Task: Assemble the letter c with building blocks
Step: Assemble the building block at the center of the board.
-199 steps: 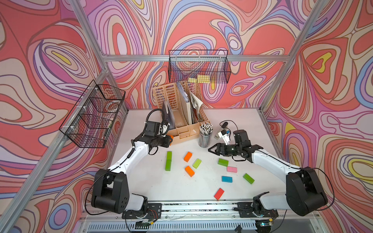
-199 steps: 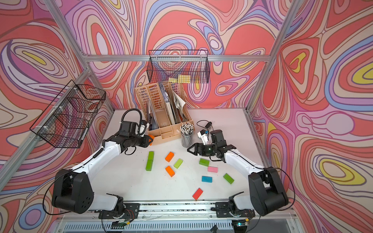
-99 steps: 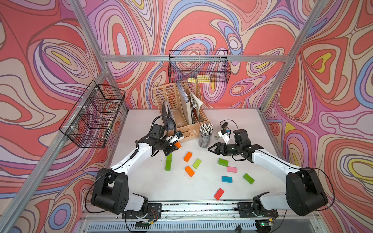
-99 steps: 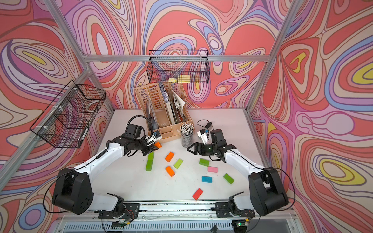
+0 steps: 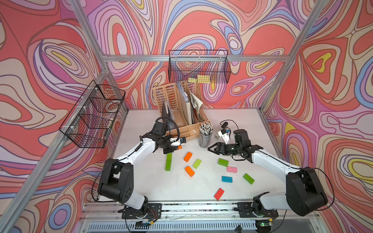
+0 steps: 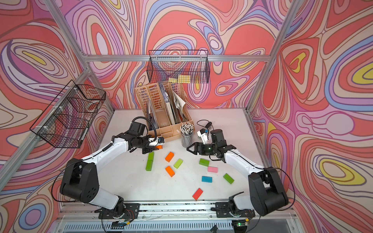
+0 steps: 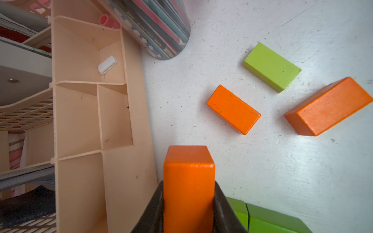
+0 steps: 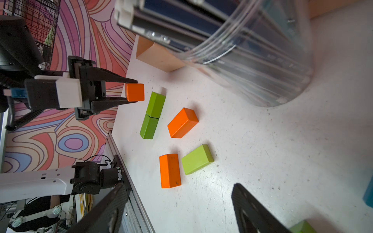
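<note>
In both top views we see the left jaws pinching an orange block [image 6: 159, 147] beside two green blocks [image 6: 149, 163]. Our left wrist view shows its sides clamped; our right wrist view shows the right jaws spread.

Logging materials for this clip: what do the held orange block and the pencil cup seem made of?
Orange block in the left gripper: probably painted wood, with a satin sheen, solid colour and softly rounded edges. Pencil cup: likely clear plastic, glossy; the pencils show through its wall.

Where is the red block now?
In both top views the red block lies by the front edge of the table, on the robot's right, nearest the blue block.
</note>
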Robot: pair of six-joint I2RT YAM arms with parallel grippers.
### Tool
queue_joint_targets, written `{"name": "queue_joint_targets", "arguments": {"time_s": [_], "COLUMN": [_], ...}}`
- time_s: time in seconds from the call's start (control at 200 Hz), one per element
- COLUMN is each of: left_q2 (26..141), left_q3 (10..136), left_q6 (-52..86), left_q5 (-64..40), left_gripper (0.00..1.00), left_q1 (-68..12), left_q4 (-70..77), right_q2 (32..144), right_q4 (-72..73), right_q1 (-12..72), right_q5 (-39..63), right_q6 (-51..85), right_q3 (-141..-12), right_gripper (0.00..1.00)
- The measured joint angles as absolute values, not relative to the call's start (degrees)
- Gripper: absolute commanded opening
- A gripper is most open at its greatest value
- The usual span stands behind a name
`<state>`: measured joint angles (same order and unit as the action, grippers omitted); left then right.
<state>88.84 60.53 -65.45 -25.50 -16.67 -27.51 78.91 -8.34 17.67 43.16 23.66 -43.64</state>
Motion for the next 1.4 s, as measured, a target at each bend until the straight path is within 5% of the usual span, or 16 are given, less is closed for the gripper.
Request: {"name": "queue_joint_targets", "arguments": {"time_s": [1.402], "left_q2": [100.6], "left_q3": [67.7], "left_q6": [-72.8], "left_q5": [-15.0], "left_gripper": [0.34], "left_q1": [-16.7], "left_q4": [-33.6], "right_q2": [79.0], "right_q4": [-6.0], "right_q1": [17.7], "right_q5": [43.5], "right_q6": [24.8], "right_q3": [-42.4], "right_gripper": [0.86]}}
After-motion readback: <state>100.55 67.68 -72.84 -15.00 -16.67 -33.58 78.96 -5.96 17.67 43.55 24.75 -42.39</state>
